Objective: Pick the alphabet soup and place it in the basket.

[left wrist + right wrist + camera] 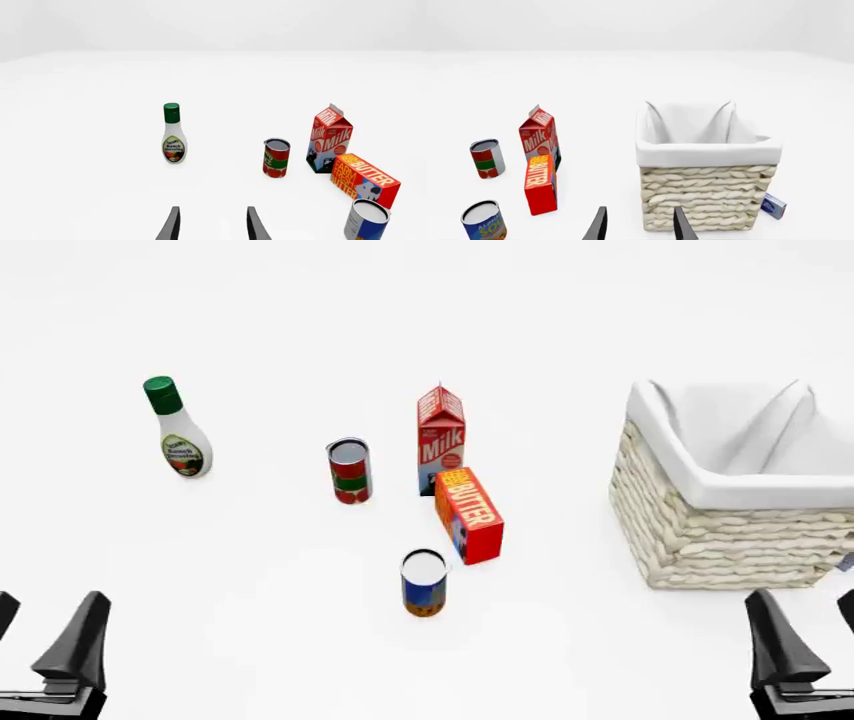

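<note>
— Both grippers are sitting lowest in the front view: the left gripper (40, 640) at the near left corner, the right gripper (814, 640) at the near right. How are their fingers standing?

— Each pair of dark fingers is standing apart, gripping nothing.

— And where is the small cylindrical alphabet soup can (424, 582) with the silver top, blue label and orange lower band?

— It is standing upright on the white table (267, 540), between the two arms, just in front of the red-and-orange butter box (470, 515). Behind that, the red-and-white milk carton (441, 439) is standing beside the red-and-green labelled can (348, 470). A white ranch dressing bottle with a green cap (175, 427) is standing well apart on the left.

— And the basket?

— The large square cream wicker basket with white cloth lining (727, 530) is sitting on the right, well apart from the soup, with a small blue-and-white box (773, 205) peeking out beside it.
</note>
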